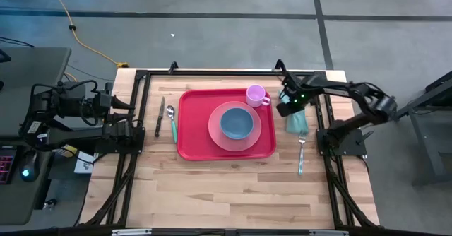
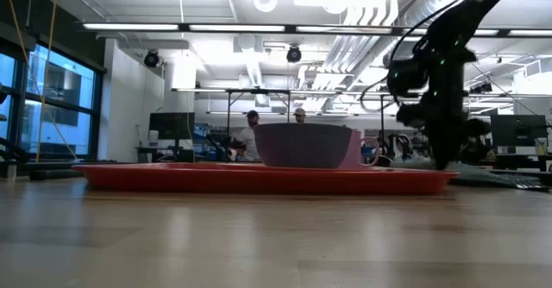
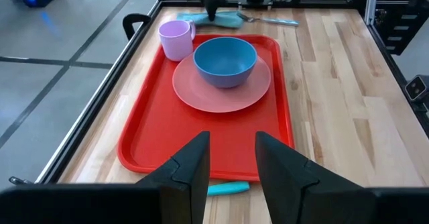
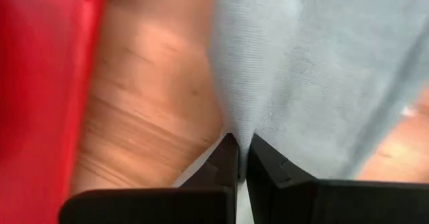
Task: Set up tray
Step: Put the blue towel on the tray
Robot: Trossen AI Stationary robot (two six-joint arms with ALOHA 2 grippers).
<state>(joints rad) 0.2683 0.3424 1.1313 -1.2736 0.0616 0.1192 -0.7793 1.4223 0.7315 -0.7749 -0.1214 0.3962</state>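
The red tray (image 1: 192, 143) lies mid-table and carries a pink plate (image 1: 263, 138), a blue bowl (image 1: 236, 123) and a pink cup (image 1: 256, 94). A knife (image 1: 159, 116) and a teal-handled spoon (image 1: 172, 123) lie left of it. On its right lies a pale teal napkin (image 1: 298, 121), with a fork (image 1: 301, 151) reaching from it toward the near edge. My right gripper (image 1: 287, 109) is down at the napkin's tray-side edge and shut on it. My left gripper (image 3: 231, 163) waits open at the table's left, facing the tray. My right gripper pinches the napkin between its two fingertips (image 4: 226, 158) at its edge toward the tray (image 4: 236, 131), coming from above and pointing down. The cloth gathers into a small fold at the fingers. The rest of the napkin is partly drawn up off the table.
A black metal frame (image 1: 141, 73) runs along the table's left, far and right sides. Bare wood (image 1: 233, 193) stretches between the tray and the near edge. People stand far off in the room beyond the table (image 2: 252, 124).
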